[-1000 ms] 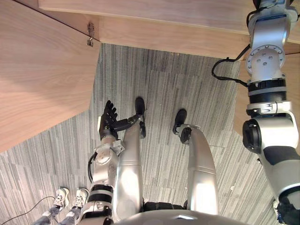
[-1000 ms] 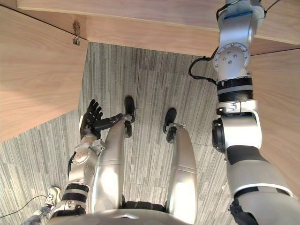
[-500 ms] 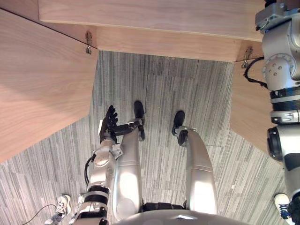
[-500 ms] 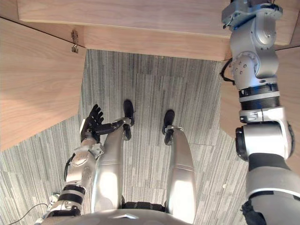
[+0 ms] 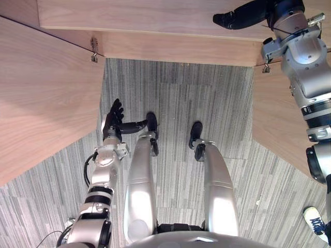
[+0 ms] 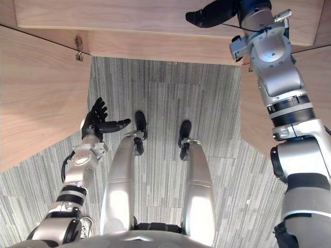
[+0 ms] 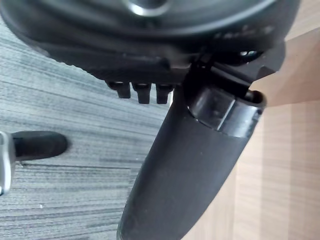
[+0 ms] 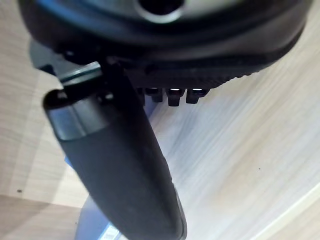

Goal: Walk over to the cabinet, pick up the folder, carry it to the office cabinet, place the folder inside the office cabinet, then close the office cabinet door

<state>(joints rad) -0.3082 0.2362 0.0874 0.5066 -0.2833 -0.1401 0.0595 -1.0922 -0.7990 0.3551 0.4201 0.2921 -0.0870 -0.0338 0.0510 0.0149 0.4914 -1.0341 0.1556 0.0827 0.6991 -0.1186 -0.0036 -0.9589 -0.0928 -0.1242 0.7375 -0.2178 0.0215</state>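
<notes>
In the right wrist view a blue folder lies on pale wood just beyond my right hand, partly hidden by the thumb. From the head views, that right hand is stretched out over the top wooden panel of the office cabinet, fingers straight and holding nothing. My left hand hangs low beside my left side, open, near the edge of the left cabinet door. Its thumb shows over carpet and wood.
Both cabinet doors stand open: the left door on one side, the right door on the other, with grey striped carpet between them. A metal hinge sits at the left door's top. A person's shoe shows at the lower right.
My right arm has drawn back towards me and its hand has come into view over the top panel. The left hand has drifted outward to the left. The camera has shifted slightly.
</notes>
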